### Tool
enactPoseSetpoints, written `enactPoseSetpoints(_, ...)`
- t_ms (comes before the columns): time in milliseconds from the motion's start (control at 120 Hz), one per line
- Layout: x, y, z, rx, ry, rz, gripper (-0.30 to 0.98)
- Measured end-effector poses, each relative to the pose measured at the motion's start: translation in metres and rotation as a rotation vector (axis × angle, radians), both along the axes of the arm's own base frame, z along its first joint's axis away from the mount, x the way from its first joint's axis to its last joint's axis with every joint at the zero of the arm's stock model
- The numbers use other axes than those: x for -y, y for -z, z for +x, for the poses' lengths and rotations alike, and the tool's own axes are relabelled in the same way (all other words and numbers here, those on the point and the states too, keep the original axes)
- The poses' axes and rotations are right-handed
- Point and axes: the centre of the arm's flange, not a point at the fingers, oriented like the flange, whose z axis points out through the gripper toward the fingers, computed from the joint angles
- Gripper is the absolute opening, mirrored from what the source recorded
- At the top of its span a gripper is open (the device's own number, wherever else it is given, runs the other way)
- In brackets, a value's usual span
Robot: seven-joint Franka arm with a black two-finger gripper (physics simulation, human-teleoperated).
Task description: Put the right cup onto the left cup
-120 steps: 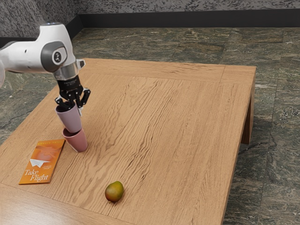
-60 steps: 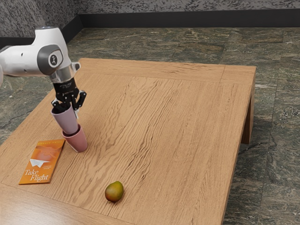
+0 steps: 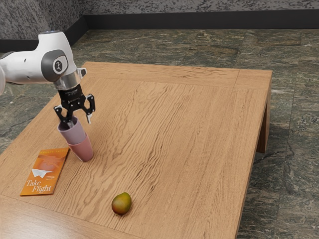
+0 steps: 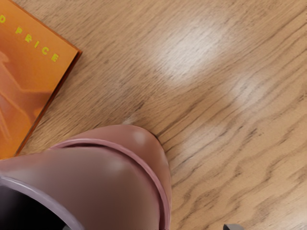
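Possibly could tip or drag the purple cup (image 3: 74, 134), now sitting inside the pink cup (image 3: 83, 150) on the desk (image 3: 174, 124), by moving sideways the spread hand (image 3: 79, 121) with one finger apparently inside the rim. Read the hand's opening from the exterior view; from the wrist view, read more closely the pink rim around the purple wall.

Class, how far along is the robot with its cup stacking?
The stacking looks done: the mauve cup sits in the pink cup. Nothing is in hand: the open gripper has one finger at the mauve rim, the other clear outside. Left, probably: lifting the gripper away.
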Motion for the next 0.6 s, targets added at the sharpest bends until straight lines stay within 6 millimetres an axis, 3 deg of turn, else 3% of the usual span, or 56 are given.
enactPoseSetpoints(183, -0.001, -0.002, 0.0, 0.006, -0.003, -0.004, 0.54)
enactPoseSetpoints(300, -0.001, -0.025, 0.002, 0.042, 0.003, 0.001, 0.59)
enactPoseSetpoints(417, 0.001, -0.069, 0.004, 0.094, 0.028, 0.015, 0.63)
enactPoseSetpoints(542, 0.005, -0.159, 0.011, 0.198, 0.147, 0.022, 0.64)
enactPoseSetpoints(600, 0.009, -0.192, 0.009, 0.233, 0.229, 0.024, 0.65)
